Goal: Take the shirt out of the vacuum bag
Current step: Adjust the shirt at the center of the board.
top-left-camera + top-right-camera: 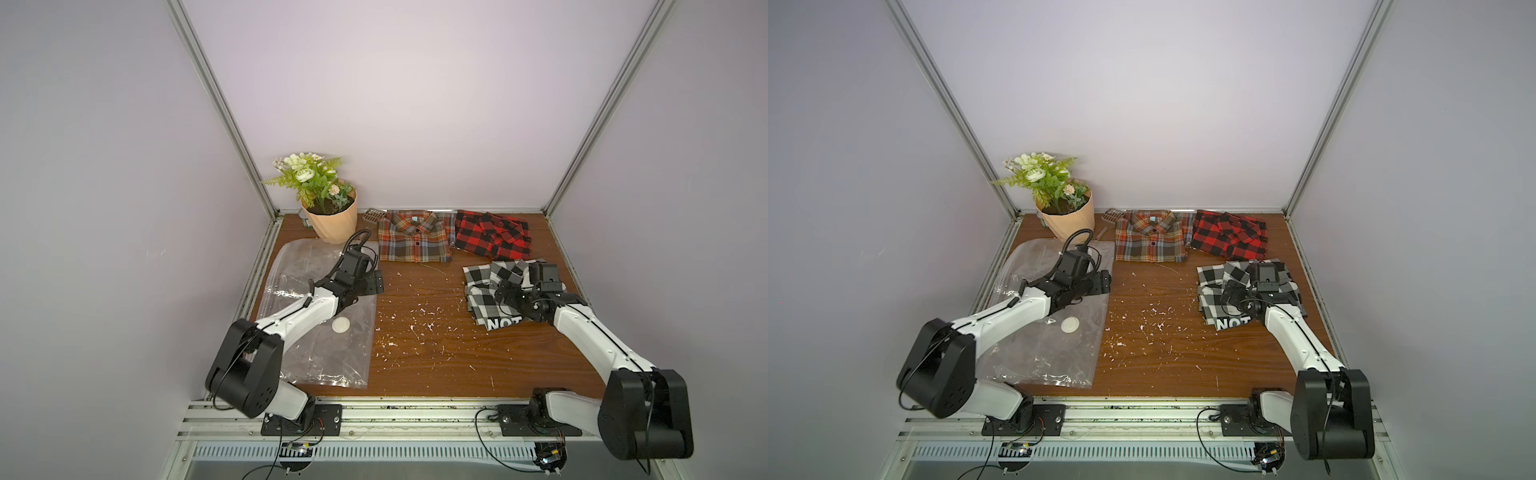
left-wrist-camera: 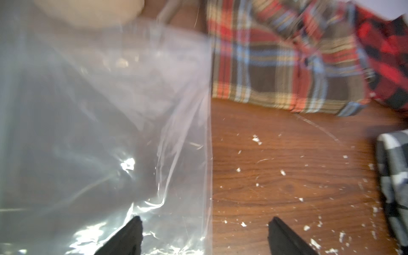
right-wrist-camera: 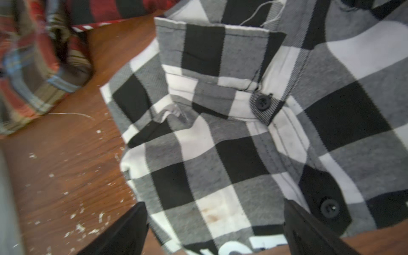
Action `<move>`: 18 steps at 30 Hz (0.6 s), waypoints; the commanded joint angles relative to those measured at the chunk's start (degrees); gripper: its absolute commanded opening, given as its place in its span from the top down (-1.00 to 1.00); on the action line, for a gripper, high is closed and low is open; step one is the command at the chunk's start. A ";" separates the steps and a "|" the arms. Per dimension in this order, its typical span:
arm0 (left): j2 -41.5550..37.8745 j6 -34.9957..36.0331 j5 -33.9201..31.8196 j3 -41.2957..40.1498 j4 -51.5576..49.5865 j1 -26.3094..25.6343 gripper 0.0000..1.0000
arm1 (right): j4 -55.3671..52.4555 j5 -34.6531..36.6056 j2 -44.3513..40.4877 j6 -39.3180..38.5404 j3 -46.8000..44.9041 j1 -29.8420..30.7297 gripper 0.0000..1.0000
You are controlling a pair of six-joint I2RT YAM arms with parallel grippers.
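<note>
The vacuum bag (image 1: 320, 353) (image 1: 1050, 353) lies flat on the left of the wooden table, clear and crinkly, with a round white valve (image 1: 341, 324). I see no shirt inside it. My left gripper (image 1: 376, 282) (image 2: 205, 220) is open above the bag's right edge (image 2: 208, 154), one finger over the plastic and one over bare wood. A black-and-white checked shirt (image 1: 482, 282) (image 3: 220, 132) lies crumpled on the right. My right gripper (image 1: 503, 291) (image 3: 215, 205) hovers open just over it, holding nothing.
A brown plaid shirt (image 1: 415, 241) and a red-and-black plaid shirt (image 1: 494, 237) lie folded along the back edge. A potted plant (image 1: 332, 220) stands at the back left, touching the bag's far end. White flecks (image 1: 415, 320) litter the table's middle.
</note>
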 commanded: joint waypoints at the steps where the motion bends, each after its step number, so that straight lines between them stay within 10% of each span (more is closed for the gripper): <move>1: -3.53 -1.31 0.76 2.60 -0.67 -2.67 -0.93 | -0.54 7.78 2.95 -3.12 3.69 0.38 -0.98; 18: -18.48 2.65 3.39 5.62 -0.38 -6.00 -1.00 | 3.31 4.22 22.80 0.07 7.52 7.93 -0.97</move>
